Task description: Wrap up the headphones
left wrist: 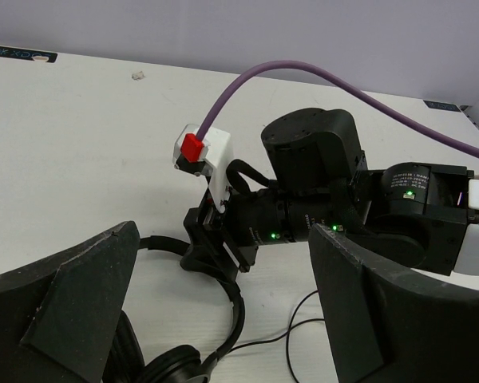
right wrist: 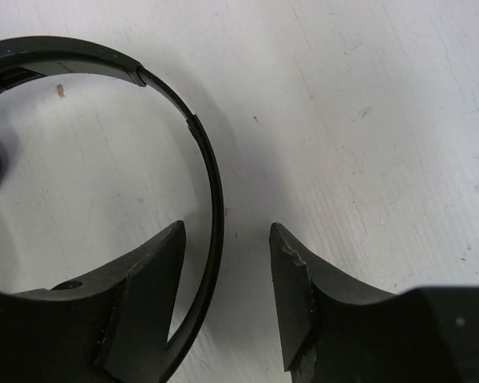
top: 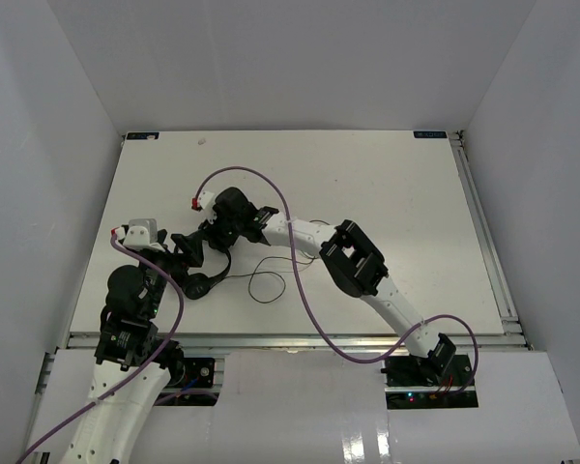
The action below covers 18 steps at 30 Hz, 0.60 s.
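Note:
The black headphones lie on the white table at centre left, and their thin cord loops to the right. My right gripper is open and set low over the headband, which passes between the fingers close to the left finger. My left gripper is wide open high above the table. In the left wrist view the headband, an ear cup and the cord lie between its fingers. The plug is not visible.
Thick purple cables arch over the table from both arms. The right arm's forearm stretches across the middle of the table. White walls enclose the table on three sides, and a metal rail runs along its right edge.

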### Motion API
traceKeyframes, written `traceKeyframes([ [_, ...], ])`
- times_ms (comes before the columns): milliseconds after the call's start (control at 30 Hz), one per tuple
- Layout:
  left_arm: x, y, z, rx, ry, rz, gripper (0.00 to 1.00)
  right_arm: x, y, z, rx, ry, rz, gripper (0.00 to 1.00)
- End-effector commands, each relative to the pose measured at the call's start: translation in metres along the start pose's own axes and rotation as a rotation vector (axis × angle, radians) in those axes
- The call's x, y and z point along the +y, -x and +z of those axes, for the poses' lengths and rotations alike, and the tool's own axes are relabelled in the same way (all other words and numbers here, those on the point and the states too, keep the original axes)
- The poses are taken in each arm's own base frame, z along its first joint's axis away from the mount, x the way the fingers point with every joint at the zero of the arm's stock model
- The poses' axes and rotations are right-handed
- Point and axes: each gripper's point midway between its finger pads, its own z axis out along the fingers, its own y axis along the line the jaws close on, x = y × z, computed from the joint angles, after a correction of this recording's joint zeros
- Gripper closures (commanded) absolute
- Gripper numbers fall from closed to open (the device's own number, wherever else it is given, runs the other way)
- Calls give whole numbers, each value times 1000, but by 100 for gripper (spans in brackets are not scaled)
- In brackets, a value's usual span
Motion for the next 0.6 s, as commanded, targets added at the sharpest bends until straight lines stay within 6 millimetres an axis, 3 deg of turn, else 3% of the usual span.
traceKeyframes([
  [0, -4, 13, -2, -30, -17, 5, 2, 29, -31, 5, 69, 111, 38, 49],
  [200, -6, 13, -2, -30, -25, 4, 2, 49, -41, 6, 84, 200, 16, 54],
  [433, -7, 13, -2, -29, -31, 6, 2, 37, -76, 5, 170, 136, -50, 72],
  [567, -7, 12, -1, -28, -32, 7, 2, 34, -85, -1, 194, 116, -67, 83],
])
